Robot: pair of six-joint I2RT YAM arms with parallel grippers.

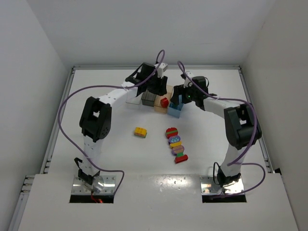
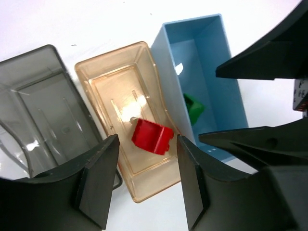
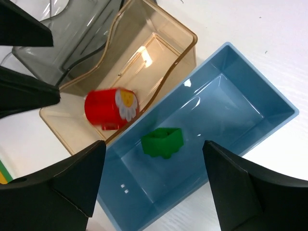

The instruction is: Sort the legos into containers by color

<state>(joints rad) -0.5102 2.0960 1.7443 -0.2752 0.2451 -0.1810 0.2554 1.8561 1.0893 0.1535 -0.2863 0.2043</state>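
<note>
The red brick (image 2: 152,136) is seen in the tan bin (image 2: 110,54) under the open left gripper (image 2: 147,179), the green brick (image 3: 162,141) in the blue bin (image 3: 250,98) under the open right gripper (image 3: 154,180); straight lifts, clear of the rims, are advised.

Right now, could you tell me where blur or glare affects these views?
Right wrist: the red lego is smeared by blur, the green lego sharp. Left wrist: glare whitens the floor of the tan bin. Top external: evenly lit, reflections on the near shelf.
</note>
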